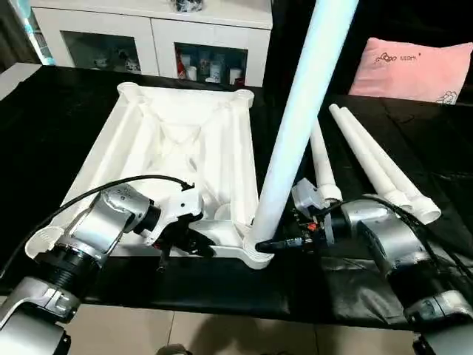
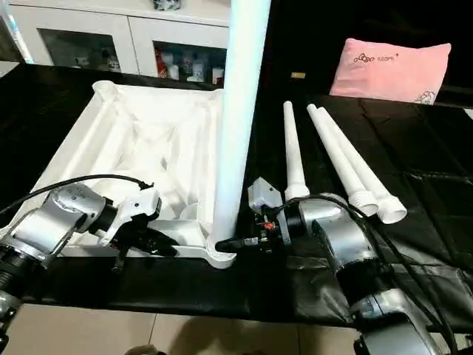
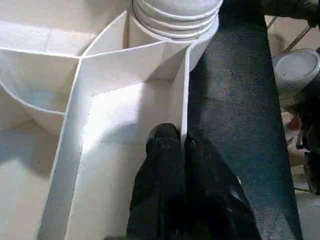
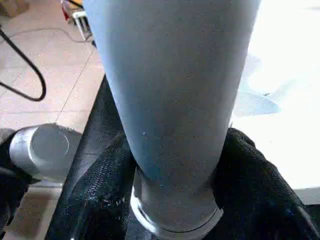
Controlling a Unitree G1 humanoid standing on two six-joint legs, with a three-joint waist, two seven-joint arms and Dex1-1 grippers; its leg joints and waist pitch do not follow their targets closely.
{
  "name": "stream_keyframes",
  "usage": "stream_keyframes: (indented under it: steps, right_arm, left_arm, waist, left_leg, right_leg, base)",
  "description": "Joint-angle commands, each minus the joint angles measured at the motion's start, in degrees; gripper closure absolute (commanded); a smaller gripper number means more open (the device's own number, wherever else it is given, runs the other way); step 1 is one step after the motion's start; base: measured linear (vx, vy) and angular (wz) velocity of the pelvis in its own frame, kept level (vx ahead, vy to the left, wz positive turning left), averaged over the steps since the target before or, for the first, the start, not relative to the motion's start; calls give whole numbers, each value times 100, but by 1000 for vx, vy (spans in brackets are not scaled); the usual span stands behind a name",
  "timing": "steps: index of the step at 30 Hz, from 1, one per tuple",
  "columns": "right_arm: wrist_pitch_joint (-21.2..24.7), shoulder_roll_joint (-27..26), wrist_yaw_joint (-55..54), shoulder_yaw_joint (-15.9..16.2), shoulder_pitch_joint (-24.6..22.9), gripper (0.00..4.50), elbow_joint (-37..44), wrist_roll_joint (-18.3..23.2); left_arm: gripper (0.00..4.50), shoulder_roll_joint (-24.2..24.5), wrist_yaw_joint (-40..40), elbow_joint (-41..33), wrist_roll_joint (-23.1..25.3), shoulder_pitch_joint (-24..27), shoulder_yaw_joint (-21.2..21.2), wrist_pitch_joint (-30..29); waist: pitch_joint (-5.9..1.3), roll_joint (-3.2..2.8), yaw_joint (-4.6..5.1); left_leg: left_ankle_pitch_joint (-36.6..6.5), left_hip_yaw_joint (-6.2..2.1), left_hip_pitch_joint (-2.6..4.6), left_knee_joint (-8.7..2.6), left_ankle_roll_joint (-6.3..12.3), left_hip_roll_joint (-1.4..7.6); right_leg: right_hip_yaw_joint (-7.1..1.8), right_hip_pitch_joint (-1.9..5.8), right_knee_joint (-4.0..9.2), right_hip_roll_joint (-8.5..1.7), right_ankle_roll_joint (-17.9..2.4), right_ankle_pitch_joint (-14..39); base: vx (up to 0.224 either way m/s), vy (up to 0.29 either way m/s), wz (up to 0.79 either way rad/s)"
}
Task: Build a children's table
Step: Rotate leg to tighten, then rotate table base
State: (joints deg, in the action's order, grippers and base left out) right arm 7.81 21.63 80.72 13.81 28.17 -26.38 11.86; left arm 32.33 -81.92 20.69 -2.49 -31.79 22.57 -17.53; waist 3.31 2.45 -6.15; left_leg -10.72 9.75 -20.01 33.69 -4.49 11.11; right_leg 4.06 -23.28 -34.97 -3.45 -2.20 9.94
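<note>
The tabletop (image 1: 177, 155) lies upside down, ribbed underside up, on the black worktop (image 1: 59, 126), filling the middle and the 10 o'clock part of the head views. One long white leg (image 1: 295, 126) stands nearly upright in the round corner socket (image 1: 255, 251) at the tabletop's near corner, about 6 o'clock, leaning slightly toward 1 o'clock. Three loose legs (image 1: 369, 163) lie side by side on the worktop toward 3 o'clock, narrow ends pointing away from the robot. The right gripper (image 4: 175, 200) reaches in from 4 o'clock, and its fingers (image 4: 260, 185) are spread around the base of the upright leg, gripping it just above the socket. The left gripper (image 3: 182, 150), coming from 8 o'clock, has its fingers (image 3: 162, 165) pinching the tabletop's thin near rim wall (image 3: 182, 95) just beside that socket. A pink pillow (image 1: 414, 70) lies at 2 o'clock, and a white glass-door cabinet (image 1: 148, 37) stands at 11 o'clock beyond the worktop.
</note>
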Motion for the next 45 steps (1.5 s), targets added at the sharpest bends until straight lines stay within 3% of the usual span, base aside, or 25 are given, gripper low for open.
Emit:
stream_keyframes:
  steps: [1, 5, 8, 10, 11, 13, 14, 15, 16, 17, 18, 20, 21, 22, 25, 26, 28, 29, 32, 34, 35, 39, 42, 45]
  right_arm:
    - [259, -13, 89, 107, -186, 244, 138, 187]
    - [312, -210, -469, 1, -419, 244, 215, 143]
    - [432, -510, -1272, -149, -501, 247, 65, -28]
    - [466, -732, -1922, -245, -436, 247, -190, -203]
    - [484, -1099, -2860, -388, -308, 248, -598, -406]
    - [534, -1396, -3511, -495, -179, 249, -873, -483]
    - [581, -1546, -3810, -544, -110, 250, -987, -494]
    - [685, -1838, -4385, -668, 93, 250, -1259, -464]
    - [768, -2041, -4818, -786, 269, 251, -1481, -438]
    - [856, -2227, -5293, -897, 477, 251, -1745, -434]
    - [911, -2337, -5590, -965, 608, 251, -1912, -436]
    - [983, -2528, -6062, -1138, 950, 251, -2330, -494]
    - [957, -2573, -6128, -1210, 1028, 251, -2416, -473]
    - [945, -2593, -6158, -1243, 1064, 251, -2455, -464]
    - [844, -2666, -6252, -1413, 1251, 182, -2625, -402]
    - [783, -2671, -6261, -1441, 1308, 179, -2696, -417]
    - [741, -2643, -6212, -1426, 1314, 159, -2718, -448]
    - [684, -2612, -6168, -1418, 1321, 147, -2762, -485]
    - [511, -2454, -5975, -1333, 1162, 126, -2554, -553]
    - [420, -2270, -5880, -1296, 990, 102, -2345, -627]
    - [428, -2228, -5809, -1344, 948, 88, -2298, -599]
    - [434, -1976, -5574, -1375, 639, 59, -1811, -559]
    - [515, -1678, -5048, -1376, 167, 26, -900, -309]
    - [610, -1531, -4761, -1463, -115, 7, -304, -69]
  left_arm:
    - [450, -129, 131, -27, -17, 23, 40, -126]
    - [450, -419, 708, 152, -5, -25, -146, -354]
    - [450, -752, 1327, 304, -17, -111, -370, -575]
    - [450, -945, 1661, 360, -40, -176, -502, -733]
    - [450, -1267, 2193, 434, -106, -288, -735, -992]
    - [450, -1510, 2581, 472, -147, -378, -898, -1196]
    - [450, -1631, 2777, 490, -163, -424, -977, -1290]
    - [450, -1843, 3162, 575, -177, -536, -1119, -1398]
    - [450, -1988, 3425, 646, -179, -620, -1221, -1442]
    - [450, -2120, 3645, 688, -170, -700, -1290, -1475]
    - [450, -2196, 3769, 708, -162, -747, -1326, -1493]
    - [450, -2374, 3999, 659, -155, -823, -1394, -1585]
    - [450, -2410, 4034, 644, -147, -838, -1406, -1617]
    - [450, -2426, 4050, 637, -144, -845, -1411, -1632]
    - [450, -2491, 4141, 624, -117, -880, -1428, -1689]
    - [450, -2495, 4195, 604, -98, -879, -1419, -1731]
    - [450, -2472, 4198, 599, -82, -868, -1402, -1741]
    - [450, -2435, 4205, 591, -74, -845, -1387, -1751]
    - [450, -2245, 4167, 585, -22, -772, -1367, -1729]
    - [450, -2089, 4126, 587, 16, -705, -1387, -1706]
    - [450, -2044, 4119, 585, 28, -684, -1394, -1705]
    - [450, -1851, 4059, 629, 89, -611, -1397, -1650]
    - [450, -1731, 4080, 675, 101, -567, -1455, -1627]
    - [450, -1727, 4194, 763, 104, -563, -1519, -1575]
  waist:
    - [-372, -104, 28]
    - [-339, -104, 15]
    - [-312, -86, 58]
    - [-303, -94, 116]
    - [-284, -70, 185]
    - [-272, -92, 311]
    - [-301, -111, 379]
    - [-301, -111, 379]
    - [-314, -150, 447]
    - [-301, -165, 510]
    - [-314, -197, 553]
    - [-306, -194, 591]
    - [-312, -158, 607]
    - [-305, -165, 622]
    - [-336, -156, 601]
    - [-356, -153, 588]
    - [-363, -136, 578]
    - [-359, -140, 542]
    - [-388, -145, 500]
    - [-422, -139, 455]
    - [-435, -142, 429]
    - [-412, -159, 388]
    - [-407, -182, 358]
    - [-411, -154, 364]
  left_leg:
    - [-1143, -34, 30, -386, 118, 212]
    - [-1448, -47, 73, -404, 55, 207]
    - [-1646, -69, 83, -404, 3, 168]
    - [-1747, -84, 100, -408, -34, 149]
    - [-1834, -86, 114, -394, -67, 135]
    - [-2064, -143, 106, -376, -183, 102]
    - [-2135, -168, 120, -346, -109, 76]
    - [-2135, -168, 120, -346, -109, 76]
    - [-2085, -197, 90, -397, -52, 128]
    - [-2271, -248, 50, -435, -70, 154]
    - [-2449, -279, 76, -442, -92, 161]
    - [-2588, -266, 120, -422, -30, 139]
    - [-2579, -251, 118, -415, -14, 141]
    - [-2526, -255, 92, -421, -5, 137]
    - [-2204, -231, 59, -440, 44, 161]
    - [-1907, -201, 26, -443, 84, 178]
    - [-1778, -185, 11, -436, 110, 170]
    - [-1490, -156, -10, -415, 186, 158]
    - [-1174, -136, -25, -402, 245, 171]
    - [-810, -133, -66, -392, 286, 175]
    - [-518, -115, -78, -370, 382, 173]
    - [-671, -103, -55, -385, 392, 186]
    - [-816, -100, -35, -392, 352, 199]
    - [-819, -111, -58, -399, 355, 193]
  right_leg:
    - [-294, 332, 445, -431, -1009, 1554]
    - [-283, 290, 529, -447, -852, 2231]
    - [-257, 287, 602, -462, -615, 2904]
    - [-241, 266, 647, -458, -441, 3256]
    - [-216, 234, 680, -458, -374, 3495]
    - [-95, 236, 754, -465, -192, 4015]
    - [-51, 260, 839, -494, -39, 4141]
    - [-51, 260, 839, -494, -39, 4141]
    - [-53, 290, 797, -507, -244, 3673]
    - [41, 345, 807, -482, -266, 3531]
    - [76, 350, 804, -498, -288, 3404]
    - [107, 315, 843, -495, -347, 3245]
    - [107, 311, 832, -522, -374, 3214]
    - [116, 327, 818, -544, -382, 3245]
    - [21, 330, 738, -556, -554, 2765]
    - [-29, 347, 666, -554, -762, 2263]
    - [-40, 354, 653, -555, -805, 2144]
    - [-60, 365, 637, -573, -845, 2090]
    - [-66, 387, 596, -558, -916, 1871]
    - [-69, 424, 530, -553, -976, 1429]
    - [-74, 424, 476, -531, -1081, 961]
    - [-68, 413, 502, -524, -1108, 1073]
    - [-78, 406, 537, -523, -975, 1305]
    - [-69, 430, 528, -511, -954, 1274]
  base:
    - [0, 0, 0]
    - [0, 0, 0]
    - [0, 0, 0]
    - [0, 0, 0]
    - [0, 0, 0]
    - [-52, 8, -12]
    - [0, 0, 0]
    - [0, 0, 0]
    - [0, 0, 0]
    - [0, 0, 0]
    - [0, 0, 0]
    - [0, 0, 0]
    - [0, 0, 0]
    - [0, 0, 0]
    - [0, 0, 0]
    - [0, 0, 0]
    - [0, 0, 0]
    - [0, 0, 0]
    - [0, 0, 0]
    - [0, 0, 0]
    - [0, 0, 0]
    - [0, 0, 0]
    - [0, 0, 0]
    - [0, 0, 0]
